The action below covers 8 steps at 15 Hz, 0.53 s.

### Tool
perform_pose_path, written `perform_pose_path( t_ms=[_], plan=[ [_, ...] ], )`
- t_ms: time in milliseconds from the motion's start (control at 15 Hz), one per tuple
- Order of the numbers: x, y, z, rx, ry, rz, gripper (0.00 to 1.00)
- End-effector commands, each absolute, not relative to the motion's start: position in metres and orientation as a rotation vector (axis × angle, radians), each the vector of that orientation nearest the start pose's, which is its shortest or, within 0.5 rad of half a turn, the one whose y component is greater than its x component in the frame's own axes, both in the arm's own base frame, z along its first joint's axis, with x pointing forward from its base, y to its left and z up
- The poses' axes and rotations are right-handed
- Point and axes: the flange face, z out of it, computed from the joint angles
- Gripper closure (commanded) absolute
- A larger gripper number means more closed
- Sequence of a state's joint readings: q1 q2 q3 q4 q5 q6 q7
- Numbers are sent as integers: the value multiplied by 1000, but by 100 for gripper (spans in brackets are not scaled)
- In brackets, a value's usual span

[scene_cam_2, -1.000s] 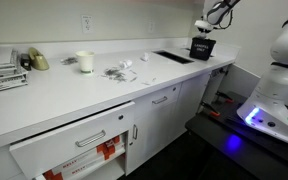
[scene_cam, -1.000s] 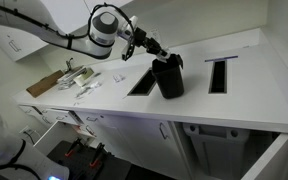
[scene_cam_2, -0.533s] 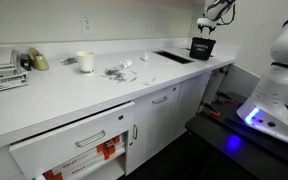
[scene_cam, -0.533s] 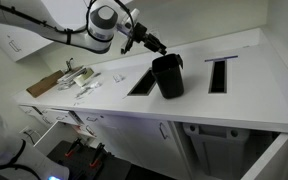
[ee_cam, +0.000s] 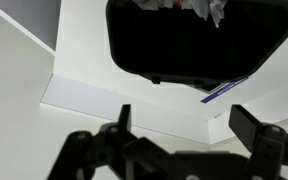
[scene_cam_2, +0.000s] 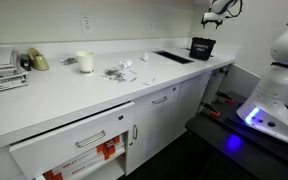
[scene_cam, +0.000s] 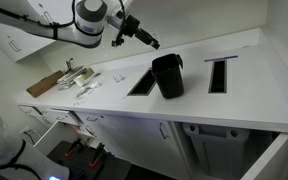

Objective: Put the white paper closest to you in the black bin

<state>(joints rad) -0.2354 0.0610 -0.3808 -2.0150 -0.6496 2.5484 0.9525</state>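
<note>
Now the gripper (scene_cam: 150, 43) hangs above the black bin (scene_cam: 168, 76), a little to its left, with its fingers (ee_cam: 123, 122) spread apart and holding nothing. In the wrist view the white paper (ee_cam: 216, 10) lies inside the bin's dark interior, at its far rim. More paper scraps (scene_cam: 88, 86) lie on the counter (scene_cam: 234, 100) well left of the bin, near a brown cardboard piece (scene_cam: 44, 85)

bin (scene_cam: 168, 76): glossy black | countertop (scene_cam: 234, 98): white | cardboard (scene_cam: 42, 85): brown | cabinets (scene_cam: 134, 135): white

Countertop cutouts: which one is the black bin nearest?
The cutout toward the paper scraps; the black bin stands at its edge. The other cutout lies apart.
</note>
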Motion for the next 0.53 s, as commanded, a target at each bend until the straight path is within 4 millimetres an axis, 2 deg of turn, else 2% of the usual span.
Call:
perform_pose_path(
  t_ms=[0,467],
  plan=[
    [464,-314,495,-2996,1593,-873,0],
    [432,-290,516,-3044,1413,-877,0]
  ],
)
